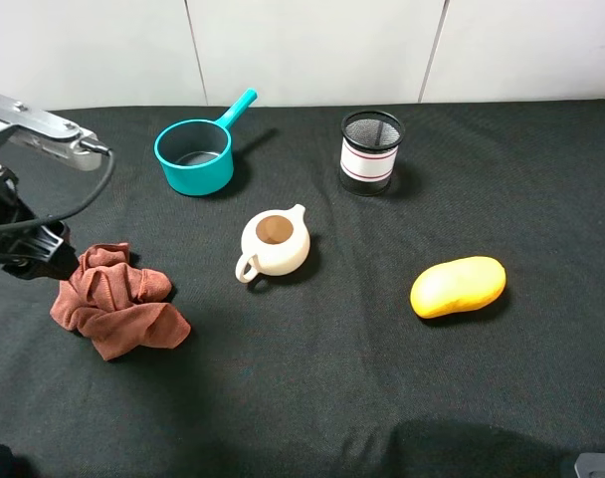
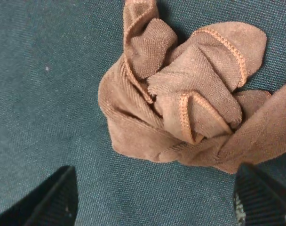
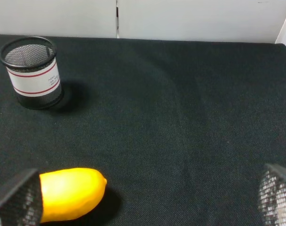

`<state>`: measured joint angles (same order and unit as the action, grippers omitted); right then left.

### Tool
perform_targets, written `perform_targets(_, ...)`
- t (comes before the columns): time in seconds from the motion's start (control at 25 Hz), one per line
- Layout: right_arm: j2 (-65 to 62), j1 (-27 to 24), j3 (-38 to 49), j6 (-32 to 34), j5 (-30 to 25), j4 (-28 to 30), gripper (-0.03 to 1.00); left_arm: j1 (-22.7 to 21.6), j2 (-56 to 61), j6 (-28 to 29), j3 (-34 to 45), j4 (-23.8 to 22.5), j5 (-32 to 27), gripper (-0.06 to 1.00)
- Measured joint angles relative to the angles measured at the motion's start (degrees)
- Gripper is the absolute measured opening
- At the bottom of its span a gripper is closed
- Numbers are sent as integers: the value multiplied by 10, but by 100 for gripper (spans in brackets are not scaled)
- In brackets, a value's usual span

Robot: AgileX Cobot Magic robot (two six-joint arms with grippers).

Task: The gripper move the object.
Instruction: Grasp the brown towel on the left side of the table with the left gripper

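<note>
- Lying crumpled at about eight o'clock on the black cloth-covered bench (image 1: 312,398), the rust-brown ribbed soft cloth (image 1: 118,299) sits loose in a heap with its folds standing up. That probably gives the fingers something to pinch.
- The yellow mango-shaped thing (image 1: 458,286) rests on its side at four o'clock, well apart from the cloth. I judge it to be only a bystander.
- The cream ceramic teapot (image 1: 274,243) stands upright near the middle without a lid, and leaves bare bench around the cloth.
- Farther back, the teal pot with a long handle (image 1: 194,154) stands at eleven o'clock and the black mesh cup with a white band (image 1: 371,151) at one o'clock. Both are out of the likely path.
- The left end effector (image 2: 154,200) hangs at the cloth's ten o'clock edge in the high view. Its jaws are spread wide and hold nothing. The wrist view shows the cloth (image 2: 180,99) just beyond the fingertips (image 2: 53,200), and I cannot tell whether they touch it.
- The right end effector (image 3: 147,197) is also spread wide and empty, parked high above the bench, well short of the mango-shaped thing.
</note>
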<state>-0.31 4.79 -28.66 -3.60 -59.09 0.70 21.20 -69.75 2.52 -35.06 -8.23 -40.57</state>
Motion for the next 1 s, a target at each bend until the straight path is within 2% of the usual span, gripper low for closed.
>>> perform_targets(0.52,0,0,0,0,0,0,69,0,-142,1,0,10,74,68)
perform_targets(1.0,0,0,0,0,0,0,69,0,-196,5,0,10,106,68)
